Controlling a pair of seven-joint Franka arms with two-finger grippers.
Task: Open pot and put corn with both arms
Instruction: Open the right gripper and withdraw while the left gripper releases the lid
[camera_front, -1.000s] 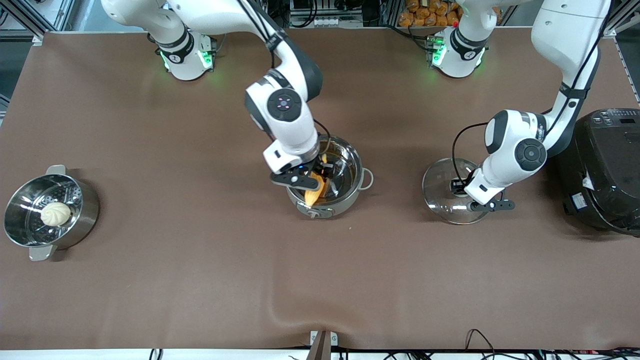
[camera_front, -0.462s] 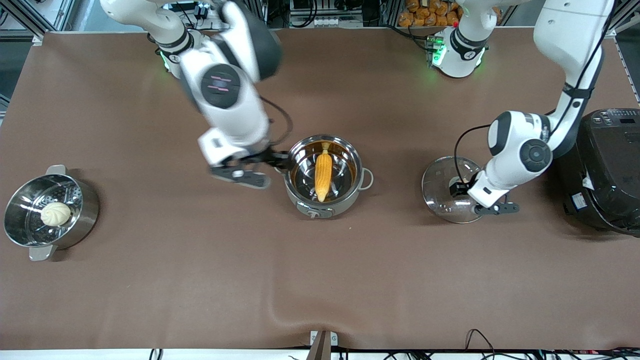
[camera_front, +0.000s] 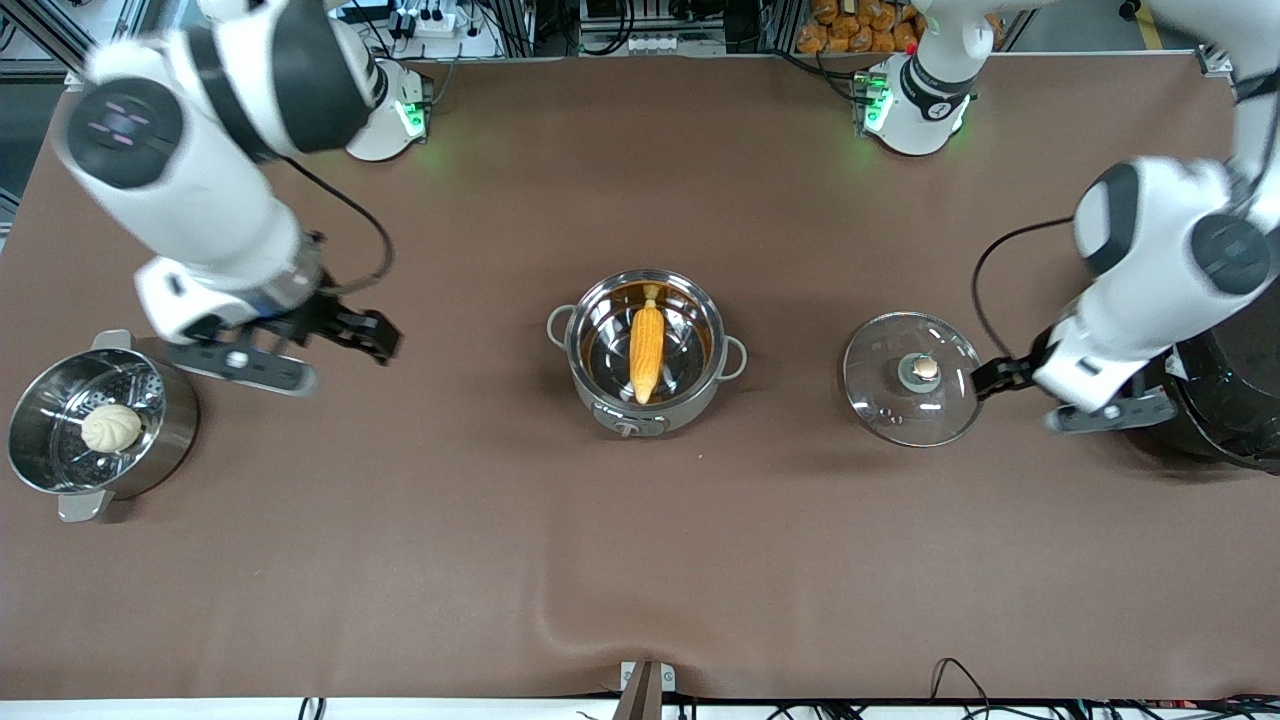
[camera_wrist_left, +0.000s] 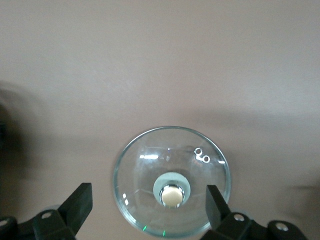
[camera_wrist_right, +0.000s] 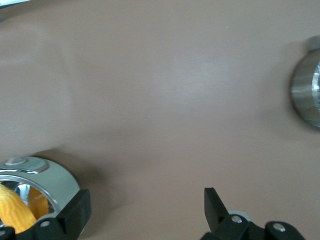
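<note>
Your corn (camera_front: 646, 352) is lying in the open pot (camera_front: 690, 405) mid-surface; its lid (camera_front: 890, 405) is sitting beside it. Right gripper (camera_front: 375, 335) is hanging over bare surface (camera_front: 640, 560) with jaws apart and empty; left gripper (camera_front: 990, 378) is well above the lid's edge, jaws likewise.

You get 3 views. The front view looks down from high across the table (camera_front: 640, 560), facing both arm bases along its top edge, and takes in the whole surface. The left wrist view looks steeply down, well above the glass lid (camera_wrist_left: 172, 181), with its own fingers (camera_wrist_left: 76, 205) framing the edge; the lid (camera_front: 912, 392) is what it shares with the front view. The right wrist view sits high above bare table and catches the pot (camera_wrist_right: 37, 182) at its edge, shared with the front view (camera_front: 648, 345).
</note>
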